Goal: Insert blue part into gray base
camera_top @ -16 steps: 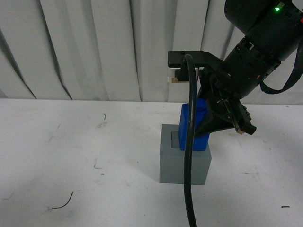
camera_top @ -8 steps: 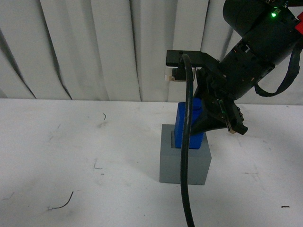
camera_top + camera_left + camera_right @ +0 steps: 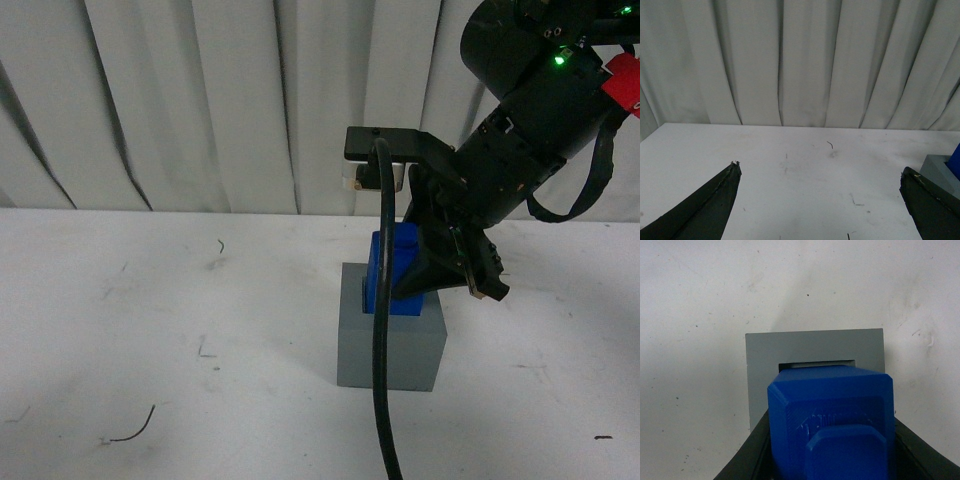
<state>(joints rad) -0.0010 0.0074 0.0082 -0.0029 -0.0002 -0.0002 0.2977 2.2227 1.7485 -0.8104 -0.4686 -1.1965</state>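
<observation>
Sitting on scuffed wht table (image 3: 150,320): gray base (image 3: 390,352), curtain (image 3: 200,100) behind.

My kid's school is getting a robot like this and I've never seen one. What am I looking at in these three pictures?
It is a robot with two arms, each ending in a two-fingered gripper. The front picture comes from a camera on its body; the other two from wrist cameras. On the white table stands a gray base, a cube with a square recess. The right gripper holds the blue part, lower end seemingly entering that recess. The left gripper is open, empty.
</observation>
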